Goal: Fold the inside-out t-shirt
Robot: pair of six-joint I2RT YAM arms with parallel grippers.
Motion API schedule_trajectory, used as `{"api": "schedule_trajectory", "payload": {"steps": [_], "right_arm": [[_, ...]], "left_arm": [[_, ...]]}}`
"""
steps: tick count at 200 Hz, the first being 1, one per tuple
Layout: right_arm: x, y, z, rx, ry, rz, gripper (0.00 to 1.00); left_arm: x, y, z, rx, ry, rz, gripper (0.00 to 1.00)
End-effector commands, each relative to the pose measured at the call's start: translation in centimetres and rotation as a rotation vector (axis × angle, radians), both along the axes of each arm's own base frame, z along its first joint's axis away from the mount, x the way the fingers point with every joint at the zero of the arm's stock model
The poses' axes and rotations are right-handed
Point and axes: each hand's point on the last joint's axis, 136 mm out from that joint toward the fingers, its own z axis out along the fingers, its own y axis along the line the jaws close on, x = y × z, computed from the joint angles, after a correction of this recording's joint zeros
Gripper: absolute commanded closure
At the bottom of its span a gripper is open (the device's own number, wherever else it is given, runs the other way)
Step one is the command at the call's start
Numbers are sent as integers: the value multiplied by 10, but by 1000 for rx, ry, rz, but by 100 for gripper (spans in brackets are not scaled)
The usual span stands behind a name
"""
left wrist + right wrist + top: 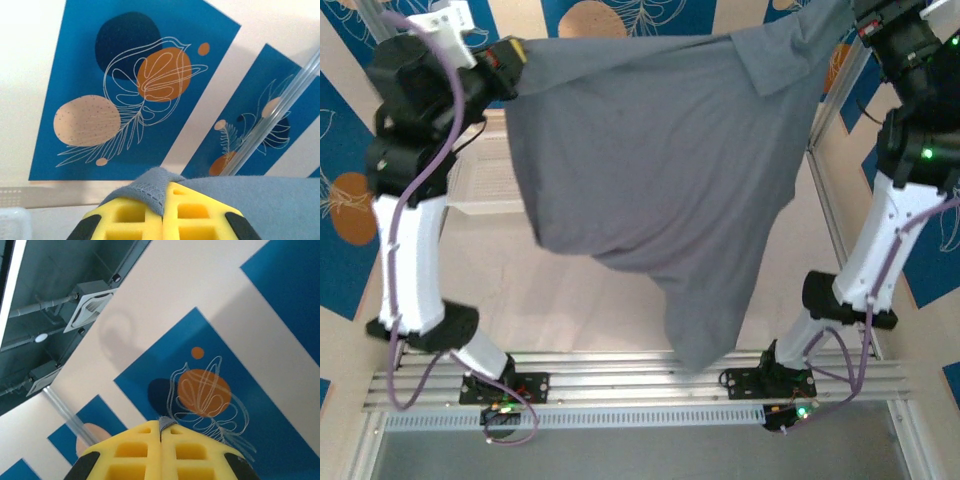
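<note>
While raised high over the table [570,300], carries the inside-out t-shirt [660,170] strung by its top edge between left gripper [162,197] and right gripper [161,432], cloth sagging to a point near the metal rail [620,375] at the arm bases. Shows left yellow fingers [135,217] pressed together on a stitched grey hem, and right yellow fingers [135,452] closed tight with a sliver of grey cloth caught at the tips. Partly hides the white mesh basket [480,185] resting on the table behind the shirt's left side.
</note>
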Motion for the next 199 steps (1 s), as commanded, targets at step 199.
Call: {"api": "schedule_trajectory", "payload": {"steps": [199], "right_arm": [[-12,36,-586,297,1175,199,100]], "left_arm": [[-74,-57,-540,120,994,-256,100]]}}
